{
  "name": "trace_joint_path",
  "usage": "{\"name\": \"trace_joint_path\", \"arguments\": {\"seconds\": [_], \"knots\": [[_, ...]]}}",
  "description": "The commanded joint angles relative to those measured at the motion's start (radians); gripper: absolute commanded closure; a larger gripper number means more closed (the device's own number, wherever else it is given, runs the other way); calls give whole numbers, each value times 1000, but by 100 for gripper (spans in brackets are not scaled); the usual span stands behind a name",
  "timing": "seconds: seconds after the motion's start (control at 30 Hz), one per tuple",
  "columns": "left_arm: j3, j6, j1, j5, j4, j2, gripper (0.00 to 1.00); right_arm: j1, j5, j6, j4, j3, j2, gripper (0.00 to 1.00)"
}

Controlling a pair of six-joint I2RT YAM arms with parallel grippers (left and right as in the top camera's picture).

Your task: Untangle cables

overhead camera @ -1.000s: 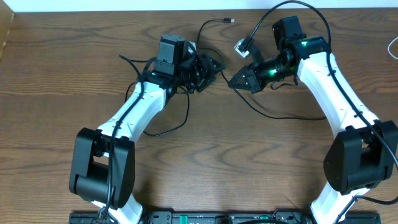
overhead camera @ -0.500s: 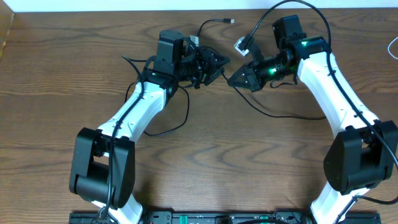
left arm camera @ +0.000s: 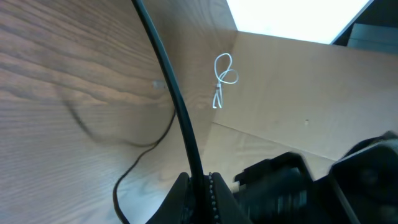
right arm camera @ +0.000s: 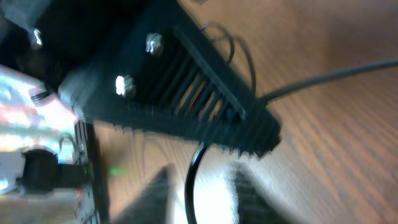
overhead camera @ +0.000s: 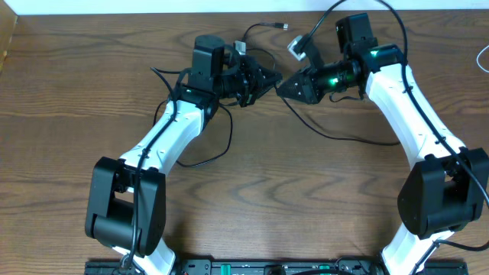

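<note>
The black cable runs from a plug at the far edge, through the spot where both grippers meet, then out across the table to the right. My left gripper is shut on it, and in the left wrist view the cord rises straight out of the closed gripper. My right gripper sits tip to tip with the left. Its blurred fingers stand apart, with a loop of black cable passing loosely between them. The white cable lies coiled at the far right edge, away from both arms.
The white cable shows as a small loop near the table's edge. A pale cardboard surface lies beyond that edge. A black cord curves beside the left arm. The right arm's own thicker wire arches over it.
The left gripper slid right and closed on the black cable. The right gripper opened, letting go of the cable, and shifted up and left until it met the left gripper.
</note>
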Motion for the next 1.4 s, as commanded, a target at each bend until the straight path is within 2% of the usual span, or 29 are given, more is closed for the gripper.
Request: {"name": "trace_joint_path", "arguments": {"seconds": [0.0, 0.07, 0.17, 0.37, 0.73, 0.97, 1.07, 1.3, 1.37], "knots": [[15, 70, -2, -47, -11, 9, 92, -14, 28, 60, 31, 13, -11, 48], [15, 71, -2, -68, -13, 9, 93, -13, 36, 66, 47, 13, -11, 43], [15, 72, -3, -92, -16, 9, 93, -12, 35, 75, 60, 13, -10, 42], [15, 26, -3, -134, -19, 9, 93, 22, 122, 133, 65, 12, -10, 53], [15, -21, -3, -114, -19, 9, 92, 118, 288, 148, 57, 11, 1, 67], [15, -72, -3, -72, -18, 9, 93, 142, 361, 164, 109, 11, 3, 85], [15, -71, -3, -61, -19, 9, 92, 144, 373, 175, 125, 11, 3, 99], [15, -47, -3, -62, -19, 9, 91, 101, 375, 196, 150, 16, -34, 99], [15, -48, -3, -62, -19, 9, 84, 71, 375, 232, 167, 23, -65, 99]]}}
